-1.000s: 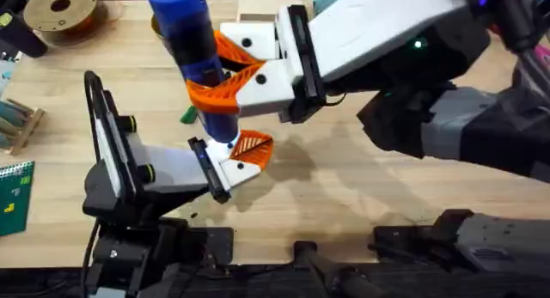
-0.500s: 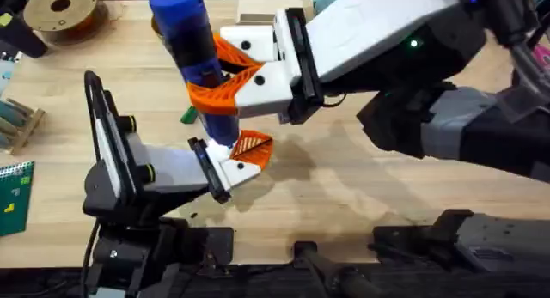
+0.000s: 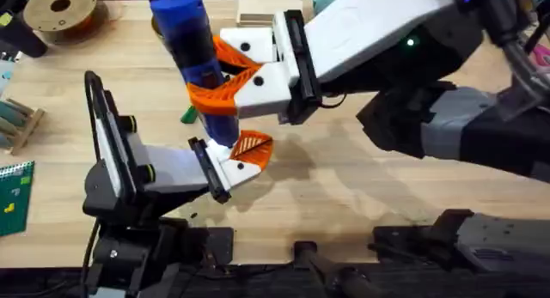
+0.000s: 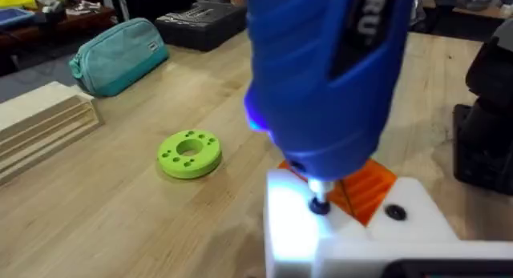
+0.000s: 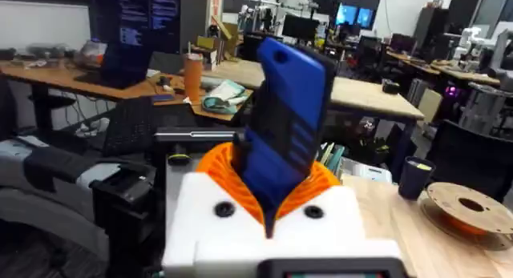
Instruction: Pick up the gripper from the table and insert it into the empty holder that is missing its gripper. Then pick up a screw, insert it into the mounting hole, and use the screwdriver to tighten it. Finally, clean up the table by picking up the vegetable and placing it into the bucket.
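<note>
My right gripper [image 3: 225,79] is shut on the blue screwdriver [image 3: 193,53], whose body stands between its orange pads [image 5: 319,180]. The screwdriver [image 4: 329,78] stands nearly upright. Its thin metal bit [image 4: 319,199] presses into a dark spot on the white holder [image 4: 353,234] of my left gripper [image 3: 241,156]. The orange ribbed gripper [image 3: 252,146] sits on that holder, just behind the bit [image 4: 367,184]. A second dark hole [image 4: 394,212] shows beside it. The green vegetable [image 3: 187,116] peeks out left of the screwdriver. The bucket is hidden.
A bright green disc [image 4: 190,154] lies on the wood table past the holder. A brown filament spool [image 3: 60,10] sits at the far left corner, with wooden blocks [image 4: 40,118] and a teal pouch [image 4: 120,46] farther back. The right arm spans the table's middle.
The right arm has edged slightly left. The screwdriver bit stays on the holder and the left arm has not moved.
</note>
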`<control>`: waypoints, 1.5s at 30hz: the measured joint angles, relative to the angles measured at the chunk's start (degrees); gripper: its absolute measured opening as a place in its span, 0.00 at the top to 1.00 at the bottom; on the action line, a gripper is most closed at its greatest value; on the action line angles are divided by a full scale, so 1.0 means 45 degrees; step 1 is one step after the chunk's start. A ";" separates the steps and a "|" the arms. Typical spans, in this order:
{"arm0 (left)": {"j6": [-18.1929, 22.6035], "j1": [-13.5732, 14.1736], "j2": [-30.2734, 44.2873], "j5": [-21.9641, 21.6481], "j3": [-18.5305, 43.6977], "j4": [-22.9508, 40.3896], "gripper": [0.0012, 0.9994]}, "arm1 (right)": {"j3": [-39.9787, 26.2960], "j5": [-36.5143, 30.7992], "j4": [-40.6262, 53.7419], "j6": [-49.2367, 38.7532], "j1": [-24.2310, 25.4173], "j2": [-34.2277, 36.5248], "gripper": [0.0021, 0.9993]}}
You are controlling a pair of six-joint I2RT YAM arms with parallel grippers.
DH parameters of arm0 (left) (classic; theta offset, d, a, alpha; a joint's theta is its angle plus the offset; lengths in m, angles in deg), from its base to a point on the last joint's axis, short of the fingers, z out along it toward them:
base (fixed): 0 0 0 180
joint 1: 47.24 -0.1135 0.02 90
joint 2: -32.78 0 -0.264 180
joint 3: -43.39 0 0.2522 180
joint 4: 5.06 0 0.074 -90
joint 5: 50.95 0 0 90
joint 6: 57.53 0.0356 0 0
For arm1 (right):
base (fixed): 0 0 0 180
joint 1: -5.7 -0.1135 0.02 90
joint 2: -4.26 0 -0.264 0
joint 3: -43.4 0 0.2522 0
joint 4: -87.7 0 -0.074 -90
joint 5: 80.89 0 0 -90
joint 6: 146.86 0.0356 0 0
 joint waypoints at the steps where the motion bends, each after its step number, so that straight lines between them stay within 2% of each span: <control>1: -0.0003 0.0000 0.0000 -0.0005 0.0000 0.0000 1.00 | 0.0005 -0.0009 0.0041 -0.0058 0.0000 0.0000 0.99; 21: -0.0005 0.0000 0.0000 -0.0005 0.0000 0.0000 1.00 | 0.0005 -0.0038 0.0139 -0.0305 0.0000 0.0000 0.99; 26: 0.0000 0.0000 0.0001 -0.0005 0.0000 -0.0001 1.00 | -0.0010 -0.0027 -0.1926 -0.0271 0.0000 0.0078 0.99; 30: 0.0000 0.0000 0.0000 -0.0005 0.0000 -0.0005 1.00 | -0.0578 0.0025 -0.2063 -0.0130 0.0000 0.0083 0.99; 34: 0.0000 0.0000 0.0002 -0.0005 0.0000 -0.0005 1.00 | -0.1650 0.0206 -0.1488 -0.0103 0.0017 0.0083 0.99; 38: 0.0000 0.0000 0.0003 -0.0005 0.0000 -0.0004 1.00 | -0.2268 0.0698 0.0068 -0.0110 0.0316 0.0078 0.99; 45: 0.0000 0.0000 0.0000 -0.0005 0.0000 -0.0003 1.00 | -0.2390 0.1580 0.4235 -0.1653 0.2257 0.0083 0.99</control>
